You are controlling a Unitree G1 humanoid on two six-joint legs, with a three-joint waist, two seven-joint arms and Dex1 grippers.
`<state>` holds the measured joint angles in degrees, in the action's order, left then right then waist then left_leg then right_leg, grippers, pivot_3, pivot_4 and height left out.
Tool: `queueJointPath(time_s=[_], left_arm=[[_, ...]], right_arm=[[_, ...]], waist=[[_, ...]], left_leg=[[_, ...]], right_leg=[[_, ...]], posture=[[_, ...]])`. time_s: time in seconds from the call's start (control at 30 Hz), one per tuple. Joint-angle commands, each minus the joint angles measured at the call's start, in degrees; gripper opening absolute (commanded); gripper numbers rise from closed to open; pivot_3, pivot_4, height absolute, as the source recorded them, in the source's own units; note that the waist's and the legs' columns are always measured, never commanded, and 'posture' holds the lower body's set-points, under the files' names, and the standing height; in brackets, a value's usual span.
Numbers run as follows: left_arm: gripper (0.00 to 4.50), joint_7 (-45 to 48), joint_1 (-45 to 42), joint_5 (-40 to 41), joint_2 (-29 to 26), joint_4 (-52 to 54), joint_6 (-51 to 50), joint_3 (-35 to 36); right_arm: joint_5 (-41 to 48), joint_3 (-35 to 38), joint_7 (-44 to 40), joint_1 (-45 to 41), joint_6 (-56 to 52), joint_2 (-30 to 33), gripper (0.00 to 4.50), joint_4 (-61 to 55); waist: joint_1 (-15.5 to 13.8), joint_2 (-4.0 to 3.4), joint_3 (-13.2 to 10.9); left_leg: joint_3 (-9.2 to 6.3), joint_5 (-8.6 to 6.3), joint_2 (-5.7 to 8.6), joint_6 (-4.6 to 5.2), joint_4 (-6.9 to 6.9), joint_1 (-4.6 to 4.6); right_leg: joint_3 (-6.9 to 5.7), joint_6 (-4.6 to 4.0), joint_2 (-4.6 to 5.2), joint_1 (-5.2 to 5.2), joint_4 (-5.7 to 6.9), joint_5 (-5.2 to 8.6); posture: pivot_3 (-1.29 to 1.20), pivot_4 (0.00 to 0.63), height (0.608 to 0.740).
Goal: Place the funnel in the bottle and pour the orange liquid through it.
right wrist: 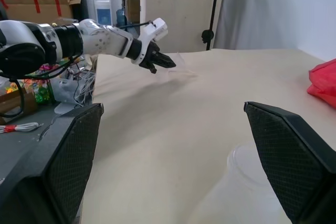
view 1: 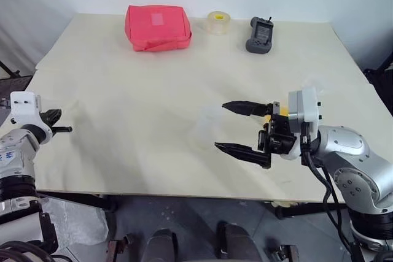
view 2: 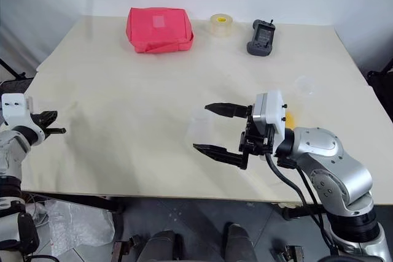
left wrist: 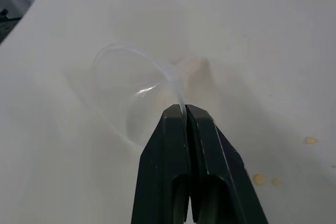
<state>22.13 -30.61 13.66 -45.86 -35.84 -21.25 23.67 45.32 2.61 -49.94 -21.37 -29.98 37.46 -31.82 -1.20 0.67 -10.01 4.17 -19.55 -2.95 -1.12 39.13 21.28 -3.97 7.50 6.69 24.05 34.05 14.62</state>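
Left end effector (left wrist: 185, 109) was clenched on the thin rim of the funnel (left wrist: 131, 87), at the far left edge of the head picture, low over the worktop (view 1: 123, 90). Right end effector (view 1: 236, 128) was spread wide, holding nothing, at the lower right of the middle. The bottle (view 1: 206, 128) stood just past its fingertips, a faint pale shape in the middle of the picture, well apart from the funnel. A bit of orange liquid (view 2: 289, 119) peeked out behind the right arm. So only the grab looked done. The funnel had yet to go in the bottle, and the pour was still left.
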Motion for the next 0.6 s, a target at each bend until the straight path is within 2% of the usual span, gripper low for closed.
queueJointPath(time_s=[0.03,0.23,0.37,0.5,0.6], left_arm=[[0.02,5.5,2.1,2.6,-2.0,8.4,-2.1,0.3],[0.02,18.5,4.5,10.2,-4.6,22.5,-9.5,-0.1],[0.02,26.8,1.3,13.5,-7.4,27.7,-12.9,-3.7],[0.02,36.2,-7.1,12.2,-8.7,26.4,-11.8,-12.3],[0.02,42.8,-13.1,12.0,-7.7,24.9,-10.7,-17.1]], right_arm=[[0.2,0.5,0.1,-1.0,0.2,0.0,4.50,-0.8],[1.7,3.9,-1.2,0.1,-0.5,2.9,4.50,-0.9],[2.7,6.8,-2.5,2.9,-0.9,5.5,4.50,-1.0],[2.3,6.6,-1.9,4.7,-0.7,5.1,4.50,-1.9],[2.2,6.5,-0.9,6.0,-0.5,4.3,4.50,-2.6]], waist=[[0.0,0.00,0.0],[-0.2,0.03,0.0],[-0.2,0.03,0.0],[-0.2,0.04,0.0],[-0.2,0.04,0.0]], left_leg=[[0.02,-0.01,0.00,0.00,0.00,0.00],[0.10,-0.02,-0.01,0.00,0.00,0.13],[0.17,-0.02,-0.01,0.00,0.00,0.16],[0.27,-0.01,-0.01,0.00,0.00,0.15],[0.37,-0.01,0.00,0.00,0.01,0.15]], right_leg=[[0.00,0.00,0.00,0.00,-0.01,0.00],[0.00,0.00,0.04,0.20,0.04,0.00],[0.03,0.00,0.04,0.26,0.06,0.00],[0.10,-0.01,0.00,0.30,0.08,0.00],[0.16,-0.01,0.00,0.33,0.08,0.00]], posture=[[0.00,0.150,0.740],[0.00,0.150,0.740],[0.00,0.150,0.740],[0.00,0.150,0.740],[0.00,0.150,0.740]])
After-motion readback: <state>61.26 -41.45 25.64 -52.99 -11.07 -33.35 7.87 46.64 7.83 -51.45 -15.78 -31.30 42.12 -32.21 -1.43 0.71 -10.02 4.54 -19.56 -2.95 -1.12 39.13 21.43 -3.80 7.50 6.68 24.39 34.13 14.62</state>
